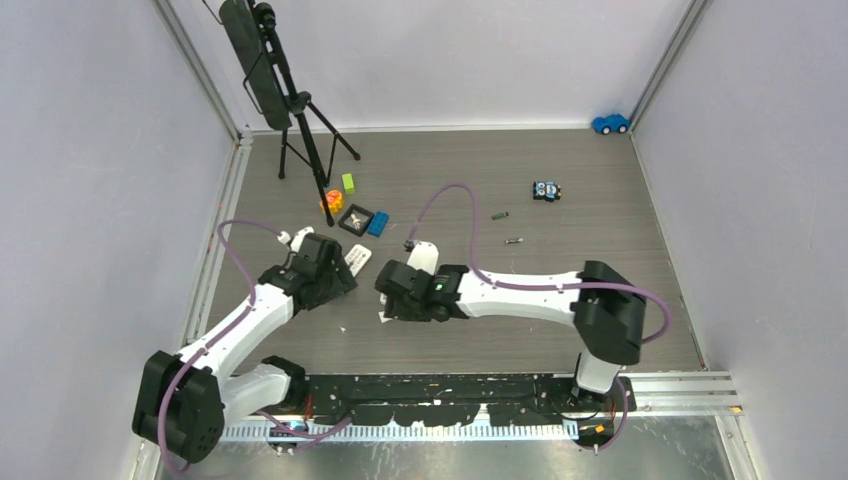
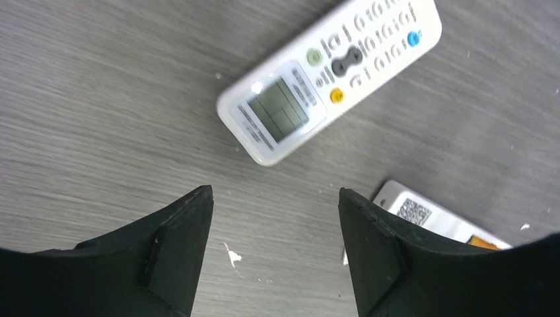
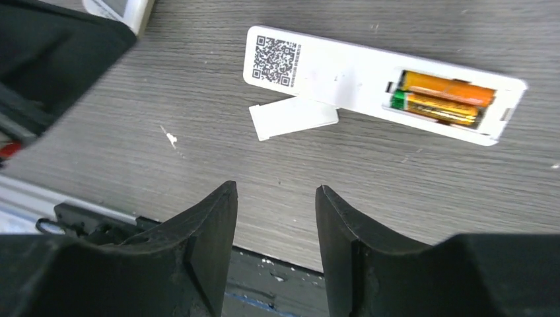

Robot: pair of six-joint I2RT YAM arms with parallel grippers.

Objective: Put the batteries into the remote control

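A white remote [image 3: 343,72] lies face down with its battery bay open. Two orange-copper batteries [image 3: 442,99] sit side by side in the bay. Its loose white cover [image 3: 294,117] lies beside it. My right gripper [image 3: 276,186] is open and empty, hovering near the table's front edge, short of that remote. A second white remote [image 2: 330,72] lies face up, showing its display and buttons. My left gripper [image 2: 276,191] is open and empty just short of it, and the face-down remote [image 2: 429,221] is at its right finger. Two loose batteries [image 1: 500,215] [image 1: 514,240] lie further back on the table.
A black tripod stand [image 1: 300,110] stands at the back left. Coloured blocks [image 1: 348,182], a black tray [image 1: 357,220] and a blue block [image 1: 378,223] lie behind the left gripper. A small toy robot [image 1: 546,190] and a blue toy car [image 1: 610,123] are at the back right.
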